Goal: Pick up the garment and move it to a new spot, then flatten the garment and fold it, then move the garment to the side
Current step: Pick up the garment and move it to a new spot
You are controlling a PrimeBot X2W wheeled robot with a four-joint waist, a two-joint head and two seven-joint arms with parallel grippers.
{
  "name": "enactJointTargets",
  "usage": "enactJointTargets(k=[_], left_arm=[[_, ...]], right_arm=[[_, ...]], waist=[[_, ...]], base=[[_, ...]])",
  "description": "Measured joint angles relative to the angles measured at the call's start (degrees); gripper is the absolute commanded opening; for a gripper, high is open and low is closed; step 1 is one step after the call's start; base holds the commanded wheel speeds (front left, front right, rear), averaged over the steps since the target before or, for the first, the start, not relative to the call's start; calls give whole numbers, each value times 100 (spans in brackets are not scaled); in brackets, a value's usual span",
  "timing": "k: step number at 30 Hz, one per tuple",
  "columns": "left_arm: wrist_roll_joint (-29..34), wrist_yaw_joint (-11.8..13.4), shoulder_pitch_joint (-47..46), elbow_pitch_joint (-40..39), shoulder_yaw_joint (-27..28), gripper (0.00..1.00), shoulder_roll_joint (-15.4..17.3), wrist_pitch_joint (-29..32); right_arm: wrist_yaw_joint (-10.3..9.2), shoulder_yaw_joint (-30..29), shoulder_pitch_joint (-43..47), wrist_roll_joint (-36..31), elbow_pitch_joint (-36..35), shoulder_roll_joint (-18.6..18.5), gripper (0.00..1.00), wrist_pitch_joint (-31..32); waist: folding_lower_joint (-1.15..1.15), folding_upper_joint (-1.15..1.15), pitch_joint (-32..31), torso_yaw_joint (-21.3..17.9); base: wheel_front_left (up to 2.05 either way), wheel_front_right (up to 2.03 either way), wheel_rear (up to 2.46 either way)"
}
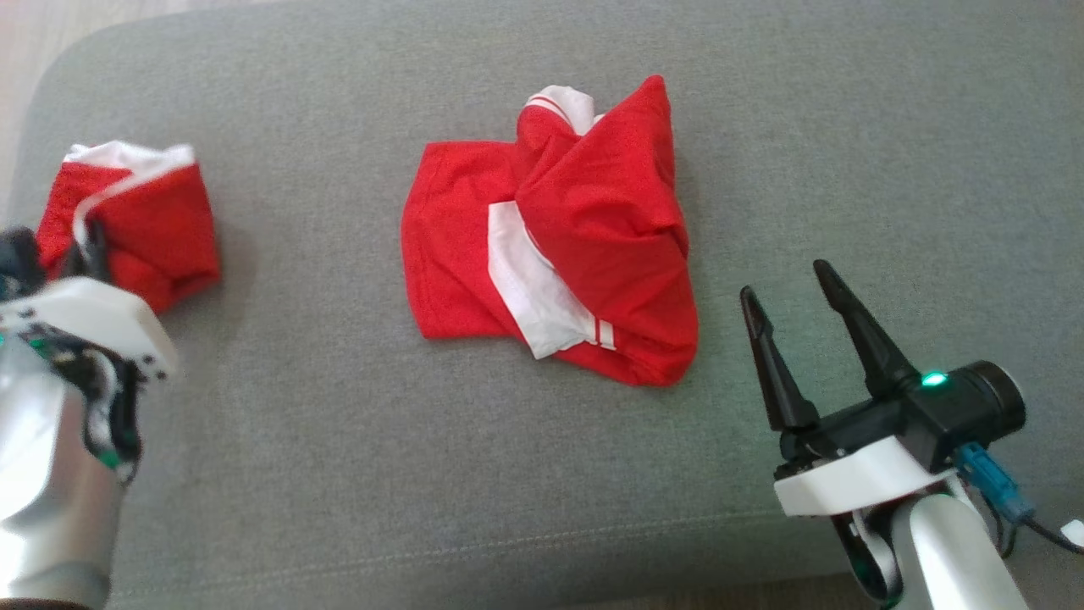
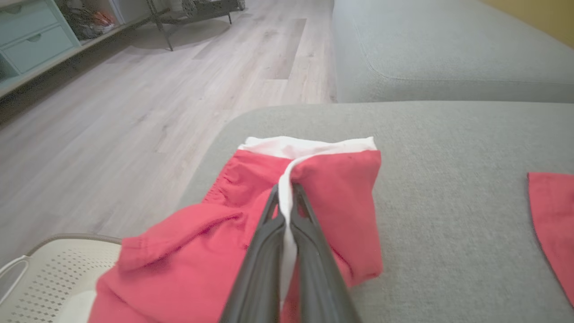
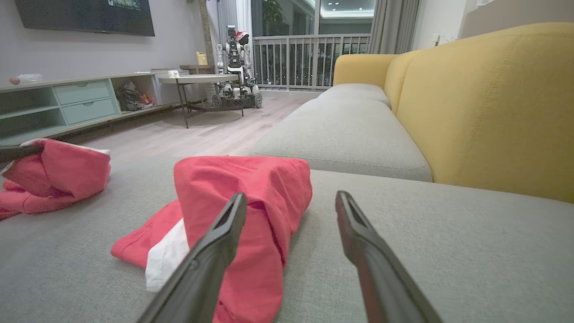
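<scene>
Grey seat cushion spans the head view, fabric-covered, with a stitched seam along its near edge. Pale wooden floor lies beyond its left end. Yellow backrest rises along one side in the right wrist view, with a second grey seat further along it. Low cabinet with pale green drawers stands against the far wall.

Crumpled garment lies about mid-cushion. It is red with a white panel and thin white stripes, and is bunched up, with a peak of cloth on its far side and a flatter flap spread toward the robot's left. It is well apart from the other cloth.

Held garment sits at the cushion's left edge. It is red with a white band along its far side. In the left wrist view its near part spills off the cushion edge toward a pale perforated basket; contact with the basket cannot be judged.

Left gripper: the two dark fingers are pressed together, pinching a raised white seam of the held garment, with cloth bunched on both sides of them.

Right gripper: fingers spread wide with nothing between them. It hangs over the near right part of the cushion, near the crumpled garment's right side but clear of it, tips pointing toward the cushion's far side. A green light glows on its body.
</scene>
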Motion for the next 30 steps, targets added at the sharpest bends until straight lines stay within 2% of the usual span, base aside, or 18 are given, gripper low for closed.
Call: enactJointTargets(k=[1,2,3,8,14,18,22,26,30], left_arm=[[2,-26,6,113,-13,2,-48,-19],[1,-42,9,180,-25,88,-102,-76],[-9,-82,9,247,-31,100,-152,-135],[-48,-92,5,279,-22,100,-283,-619],[-36,70,151,-530,116,100,-631,-797],[174,186,885,-1736,320,100,-955,-828],[394,208,1873,-2521,369,100,-1294,-836],[576,113,2769,-2931,353,100,-1628,-836],[736,70,3116,-3033,359,100,-1774,-836]], right_arm=[[0,-14,-10,0,-2,0,100,0],[0,-33,-18,-8,-4,-1,100,0],[0,-47,-27,-35,-3,-1,100,0],[0,-123,-46,-52,7,-1,100,0],[0,-186,-42,-205,30,-1,100,0],[0,-276,-20,-207,36,-1,100,0],[0,-402,96,-241,79,-1,100,0],[0,-435,381,-181,110,1,100,0],[0,-458,545,-140,123,1,100,0]], waist=[[0,0,8,-19],[0,0,16,-33],[0,0,22,-43],[0,0,-64,-47],[0,0,-364,21],[0,0,-661,84],[0,0,-975,137],[0,0,-1291,161],[0,0,-1364,138]], base=[[0,0,0],[0,0,0],[0,0,0],[0,0,0],[0,0,0],[0,0,0],[0,0,0],[0,0,0],[0,0,0]])
